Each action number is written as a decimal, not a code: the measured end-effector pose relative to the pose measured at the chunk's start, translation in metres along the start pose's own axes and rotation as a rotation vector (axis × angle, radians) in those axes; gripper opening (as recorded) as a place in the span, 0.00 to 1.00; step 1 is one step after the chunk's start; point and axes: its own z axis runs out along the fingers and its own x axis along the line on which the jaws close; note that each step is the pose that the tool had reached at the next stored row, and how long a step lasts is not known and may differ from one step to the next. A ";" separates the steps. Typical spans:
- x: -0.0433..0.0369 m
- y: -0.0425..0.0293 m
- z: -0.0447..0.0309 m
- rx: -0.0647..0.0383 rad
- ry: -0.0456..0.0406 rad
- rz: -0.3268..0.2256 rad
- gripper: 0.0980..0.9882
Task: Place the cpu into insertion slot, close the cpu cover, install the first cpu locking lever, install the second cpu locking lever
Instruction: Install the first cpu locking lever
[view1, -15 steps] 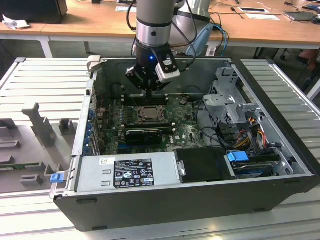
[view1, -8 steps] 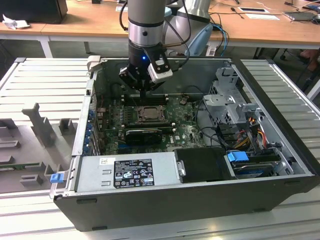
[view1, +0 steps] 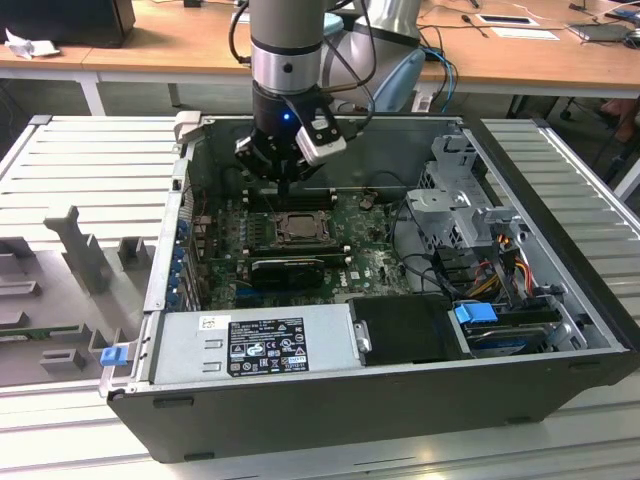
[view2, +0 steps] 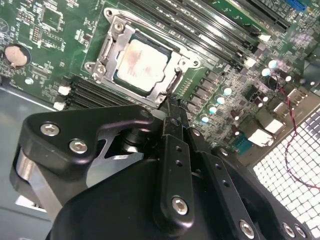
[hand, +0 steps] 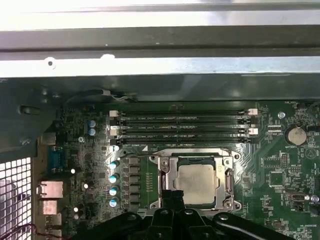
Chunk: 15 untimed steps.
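The pale cpu (view2: 140, 62) lies flat in the insertion slot (view2: 95, 67) on the green motherboard, and it shows too in the exterior view (view1: 297, 226) and the first wrist view (hand: 197, 182). The silver cpu cover (view2: 111, 47) lies down around the chip, framing it (hand: 167, 175). My gripper (view2: 172, 106) hangs just over one edge of the socket with its black fingers together and nothing held. In the exterior view the gripper (view1: 287, 188) stands at the far side of the socket. I cannot tell whether the tips touch the thin metal lever there.
Long black memory slots (hand: 182, 127) run beside the socket. A black card (view1: 288, 268) lies on its near side. The case wall (hand: 150, 65), a power supply (view1: 250, 345), a drive cage (view1: 460, 200) and cables (view1: 490, 270) ring the board. A grey tray (view1: 70, 260) sits at the exterior view's left.
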 end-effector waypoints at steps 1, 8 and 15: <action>0.0037 0.0000 0.0004 0.000 -0.0027 -0.001 0.01; 0.0273 -0.0004 0.0020 0.000 -0.0107 -0.003 0.01; 0.0497 0.0029 0.0041 0.000 -0.0121 -0.009 0.01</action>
